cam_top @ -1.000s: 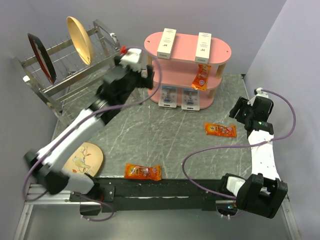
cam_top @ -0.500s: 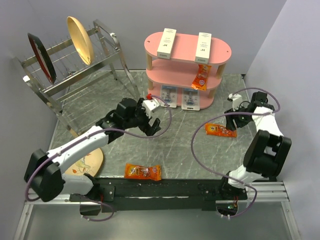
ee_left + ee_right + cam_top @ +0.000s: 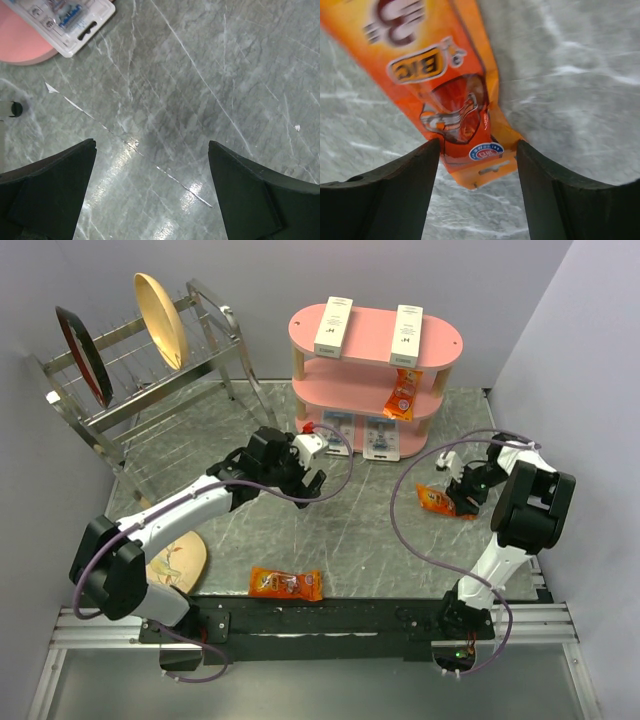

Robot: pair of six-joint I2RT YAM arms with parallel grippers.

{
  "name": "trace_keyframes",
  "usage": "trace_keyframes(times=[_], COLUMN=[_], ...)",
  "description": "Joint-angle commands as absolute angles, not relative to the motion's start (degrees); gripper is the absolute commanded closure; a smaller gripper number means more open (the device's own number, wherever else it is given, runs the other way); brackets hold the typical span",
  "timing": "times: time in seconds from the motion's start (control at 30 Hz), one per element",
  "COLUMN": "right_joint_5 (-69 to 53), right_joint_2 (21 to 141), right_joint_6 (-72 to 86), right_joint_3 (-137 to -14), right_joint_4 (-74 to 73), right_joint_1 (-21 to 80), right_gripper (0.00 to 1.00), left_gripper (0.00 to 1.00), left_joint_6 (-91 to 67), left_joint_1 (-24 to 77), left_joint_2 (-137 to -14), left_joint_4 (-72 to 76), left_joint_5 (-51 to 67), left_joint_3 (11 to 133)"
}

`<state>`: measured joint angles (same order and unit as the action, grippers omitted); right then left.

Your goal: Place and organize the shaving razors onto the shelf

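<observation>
The pink shelf (image 3: 452, 340) stands at the back middle. Two shaving razor blister packs (image 3: 335, 428) (image 3: 381, 437) lie side by side on its bottom board, their front ends over the edge. In the left wrist view one pack's corner (image 3: 65, 20) overhangs the pink board (image 3: 20, 45). My left gripper (image 3: 311, 478) (image 3: 151, 150) is open and empty over bare table just in front of the packs. My right gripper (image 3: 462, 496) (image 3: 479, 150) is open, its jaws on either side of the end of an orange BIC-printed packet (image 3: 436, 500) (image 3: 445, 95) lying on the table.
Two white boxes (image 3: 333, 325) (image 3: 407, 330) stand on the shelf's top board, and an orange packet (image 3: 403, 395) is on the middle one. Another orange packet (image 3: 285, 583) lies near the front edge. A wire dish rack (image 3: 140, 375) stands back left, and a plate (image 3: 180, 555) lies front left.
My left arm has pulled back from the shelf and dropped toward the table in front of it. My right arm has swung in and down over the orange packet.
</observation>
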<state>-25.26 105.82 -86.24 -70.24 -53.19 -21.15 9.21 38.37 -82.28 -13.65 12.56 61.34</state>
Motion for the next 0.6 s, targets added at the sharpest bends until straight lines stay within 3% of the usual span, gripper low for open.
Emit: trace_keyframes(times=[0.0, 0.1, 0.13, 0.23, 0.33, 0.43, 0.57], right_joint_5=[-22.0, -21.9, -22.2, -25.7, -31.6, -38.3, -42.1], right_joint_2=[104.4, 102.5, 101.3, 97.9, 92.9, 87.2, 80.1], right_joint_6=[-93.2, -93.4, -92.7, -88.4, -80.0, -69.5, -49.6], right_joint_3=[-66.5, -63.6, -63.5, -64.1, -66.0, -68.2, -67.4], right_joint_4=[-52.4, -51.5, -51.5, -54.1, -57.3, -60.7, -55.2], right_joint_1=[-21.1, -21.3, -21.3, -21.0, -20.2, -18.8, -15.3], right_gripper=[0.35, 0.50, 0.59, 0.70, 0.80, 0.83, 0.96], left_gripper=[0.01, 0.01, 0.00, 0.00, 0.01, 0.01, 0.00], left_joint_6=[7.6, 8.7, 8.8, 8.7, 6.6, 1.9, -8.7], left_joint_1=[38.4, 38.6, 38.6, 38.6, 38.6, 38.6, 38.6], left_joint_2=[-83.6, -83.8, -83.9, -83.7, -82.5, -80.4, -77.7], left_joint_4=[-13.8, -14.1, -14.1, -13.6, -11.4, -7.2, 1.7], left_joint_5=[13.1, 13.9, 13.5, 13.3, 13.6, 13.6, 16.0], left_joint_3=[63.5, 63.5, 63.5, 64.0, 63.4, 60.4, 54.8])
